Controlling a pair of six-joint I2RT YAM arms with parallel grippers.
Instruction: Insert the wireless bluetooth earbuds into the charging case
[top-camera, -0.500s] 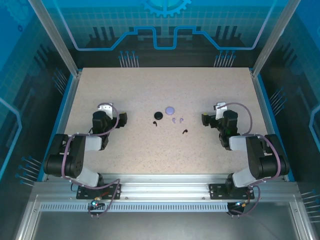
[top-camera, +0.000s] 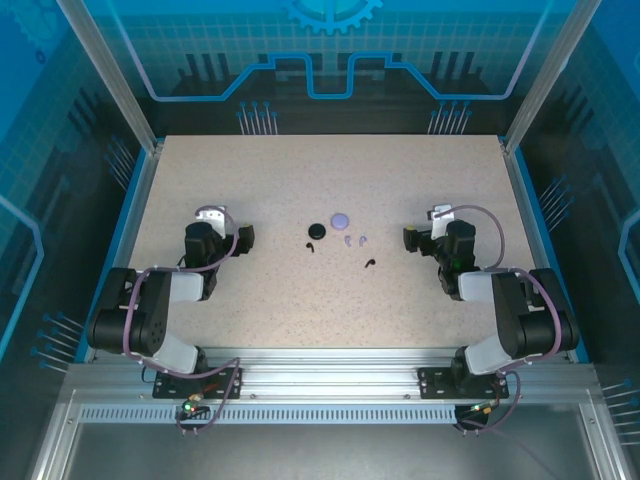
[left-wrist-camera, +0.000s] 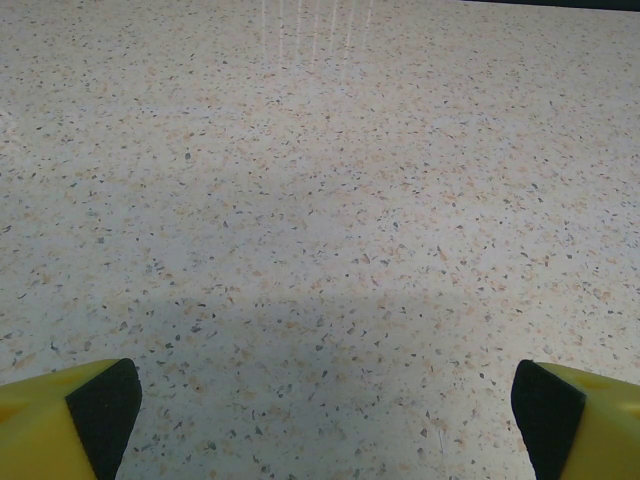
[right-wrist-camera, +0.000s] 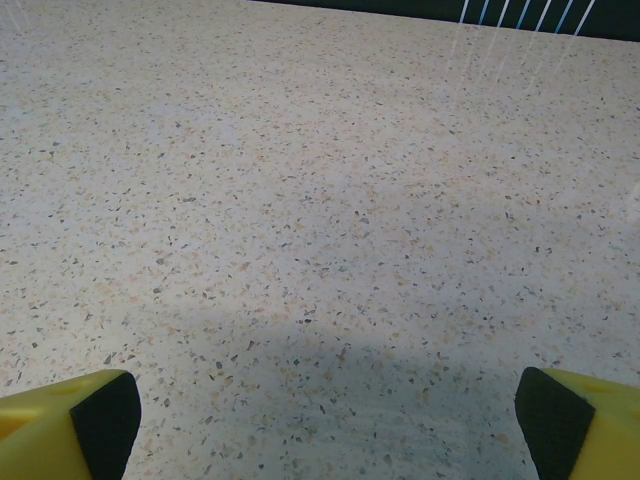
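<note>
Pale beige bench, finely speckled (brown and grey flecks). Black case, lilac case, black earbuds and, seemingly, lilac earbuds. Left gripper: yellow fingers, black pads.

The left gripper has its yellow, black-padded jaws spread wide; speckled worktop lies between and ahead of them.

Your table stock: six small items of two kinds.
You have two round cases, the black case and the lilac case just up-right of it. You have four earbuds: one black earbud just below the black case, another black earbud farther to its lower right, and one lilac earbud beside another lilac earbud, near its right.
</note>
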